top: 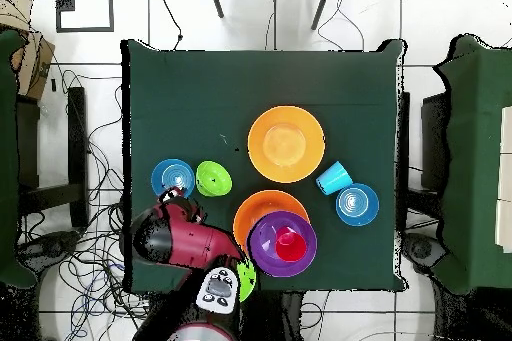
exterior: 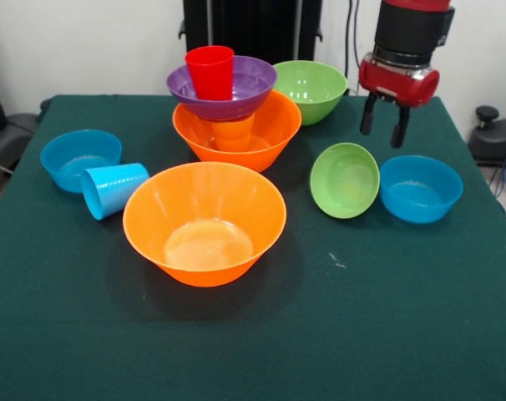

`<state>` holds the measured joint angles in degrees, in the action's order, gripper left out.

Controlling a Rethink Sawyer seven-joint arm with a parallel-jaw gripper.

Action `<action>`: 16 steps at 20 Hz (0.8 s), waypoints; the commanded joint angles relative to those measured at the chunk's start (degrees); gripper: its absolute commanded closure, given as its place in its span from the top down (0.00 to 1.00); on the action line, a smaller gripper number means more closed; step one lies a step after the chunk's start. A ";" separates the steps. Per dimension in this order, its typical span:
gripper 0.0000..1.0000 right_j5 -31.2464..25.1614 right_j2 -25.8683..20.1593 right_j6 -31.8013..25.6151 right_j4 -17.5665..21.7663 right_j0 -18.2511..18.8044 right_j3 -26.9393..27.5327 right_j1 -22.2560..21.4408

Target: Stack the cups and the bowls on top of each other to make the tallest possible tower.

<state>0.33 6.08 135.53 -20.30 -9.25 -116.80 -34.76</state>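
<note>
**Operator:** Report end-effector state.

**Technician:** The gripper [exterior: 384, 125] hangs empty, fingers parted fully and pointing down, raised above the table [exterior: 420, 334] towards its far edge in the front view.

**Operator:** Tower position?

**Technician:** The tower [exterior: 228, 104] stands at the middle of the far edge: large orange bowl [exterior: 274, 134], orange cup [exterior: 234, 134], purple bowl [exterior: 253, 88], red cup [exterior: 209, 73] on top. No bowl caps the red cup yet.

**Operator:** Nearest candidate?

**Technician:** Probably the small blue bowl [exterior: 421, 189]. It sits upright almost directly beneath the gripper, slightly nearer the camera, touching the tilted small green bowl [exterior: 345, 180]. The light blue cup [exterior: 113, 189] lies on its side, right beside the other blue bowl, nearer the camera than the tower.
</note>
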 commanded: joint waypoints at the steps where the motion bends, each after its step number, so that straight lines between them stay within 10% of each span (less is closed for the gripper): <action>1: 1.00 4.90 -4.74 12.28 -2.40 1.02 0.65 5.01; 16: 1.00 5.39 -4.79 13.52 -5.68 -1.68 1.53 6.07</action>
<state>2.86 6.07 135.53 -22.15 -10.03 -116.76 -29.88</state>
